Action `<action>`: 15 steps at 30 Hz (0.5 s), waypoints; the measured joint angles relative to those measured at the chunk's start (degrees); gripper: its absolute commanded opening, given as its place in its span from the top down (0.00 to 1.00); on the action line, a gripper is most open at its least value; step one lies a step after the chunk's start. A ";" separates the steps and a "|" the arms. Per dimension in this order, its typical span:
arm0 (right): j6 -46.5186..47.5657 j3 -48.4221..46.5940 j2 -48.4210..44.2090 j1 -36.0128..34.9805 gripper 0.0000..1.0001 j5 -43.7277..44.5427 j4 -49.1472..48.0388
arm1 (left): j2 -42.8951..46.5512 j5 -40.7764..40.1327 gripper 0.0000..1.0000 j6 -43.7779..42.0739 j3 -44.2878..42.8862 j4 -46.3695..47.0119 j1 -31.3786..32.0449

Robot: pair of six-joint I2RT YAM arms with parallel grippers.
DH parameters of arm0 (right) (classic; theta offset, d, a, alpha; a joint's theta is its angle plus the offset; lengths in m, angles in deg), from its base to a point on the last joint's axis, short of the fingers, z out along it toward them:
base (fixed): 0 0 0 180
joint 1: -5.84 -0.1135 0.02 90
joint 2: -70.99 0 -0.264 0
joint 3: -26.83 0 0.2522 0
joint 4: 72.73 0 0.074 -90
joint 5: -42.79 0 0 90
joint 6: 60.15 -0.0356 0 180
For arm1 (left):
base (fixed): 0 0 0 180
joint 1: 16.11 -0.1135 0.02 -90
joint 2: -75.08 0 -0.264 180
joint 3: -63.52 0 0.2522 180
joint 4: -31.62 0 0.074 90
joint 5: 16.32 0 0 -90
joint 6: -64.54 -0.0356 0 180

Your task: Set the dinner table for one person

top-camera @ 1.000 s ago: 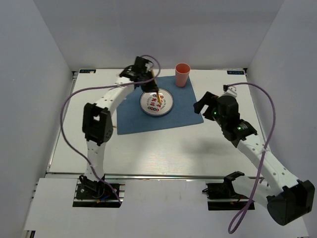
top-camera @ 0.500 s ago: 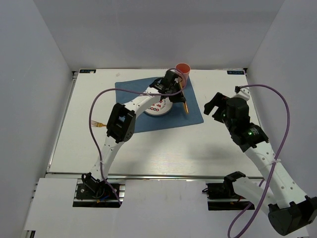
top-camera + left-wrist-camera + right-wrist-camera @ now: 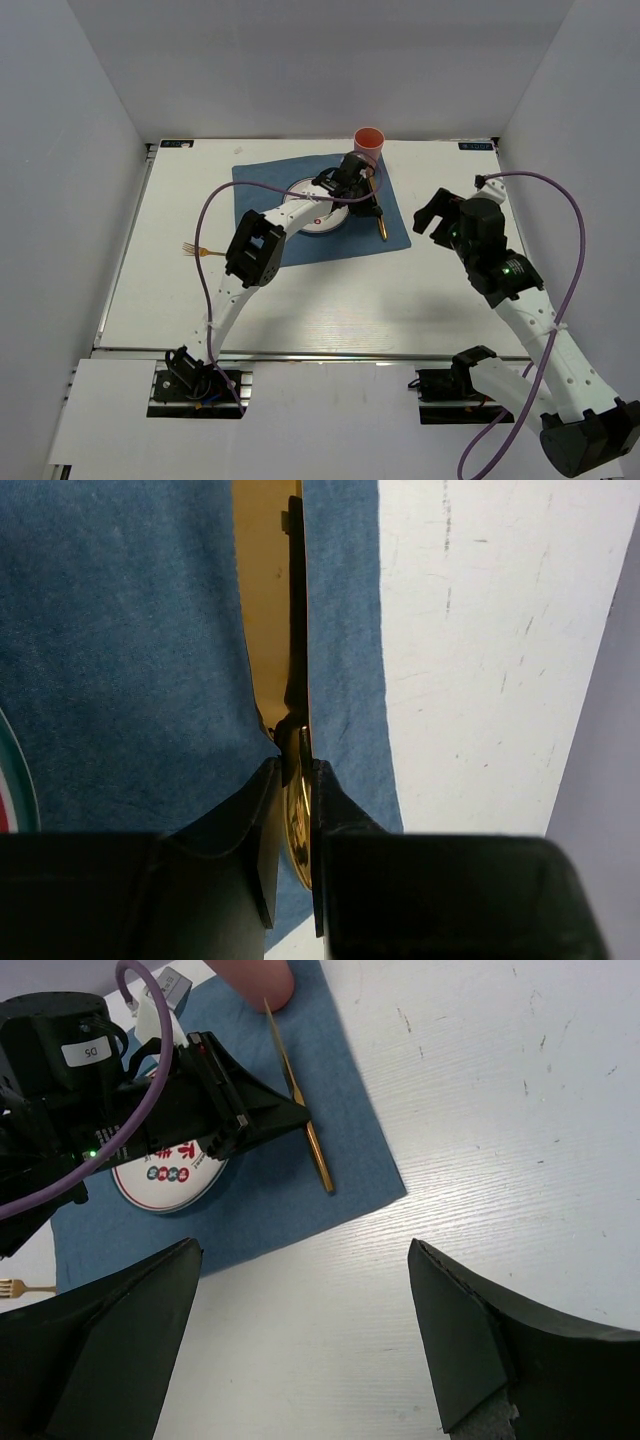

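On the white dinner table (image 3: pixel 330 300) lies a blue placemat (image 3: pixel 300 250) with a patterned plate (image 3: pixel 318 212) on it, partly under my left arm. My left gripper (image 3: pixel 366 196) is shut on a gold knife (image 3: pixel 379 218), which runs along the placemat's right strip beside the plate. The left wrist view shows the black fingers (image 3: pixel 262 810) pinching the knife (image 3: pixel 268 600) low over the blue cloth (image 3: pixel 120 630); whether it touches, I cannot tell. My right gripper (image 3: pixel 433 214) hovers open to the right of the mat, empty (image 3: pixel 300 1330).
An orange cup (image 3: pixel 369 142) stands at the placemat's far right corner, just beyond the knife (image 3: pixel 300 1120). A gold fork (image 3: pixel 195 250) lies on the bare table left of the mat. White walls close in three sides; a metal rail (image 3: pixel 300 350) runs along the near edge.
My left arm has swung right from above the plate, carrying the knife to the mat's right strip and lowering it. The right arm drew back slightly to the right, then held still.
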 measured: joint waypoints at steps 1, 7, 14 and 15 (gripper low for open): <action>0.02 0.28 0.00 0.04 0.11 -0.20 -0.15 | -0.33 0.09 1.00 0.13 -0.04 0.17 0.00; 0.90 1.68 0.22 0.37 0.11 -1.66 -0.22 | -1.64 0.13 1.00 1.01 -0.07 0.28 0.07; 1.51 1.75 0.63 0.76 0.11 -2.73 -0.96 | -1.66 0.04 0.83 2.01 -0.07 0.26 0.33; 1.55 1.77 0.68 0.83 0.11 -2.80 -1.14 | -1.66 0.02 0.79 2.10 -0.07 0.26 0.33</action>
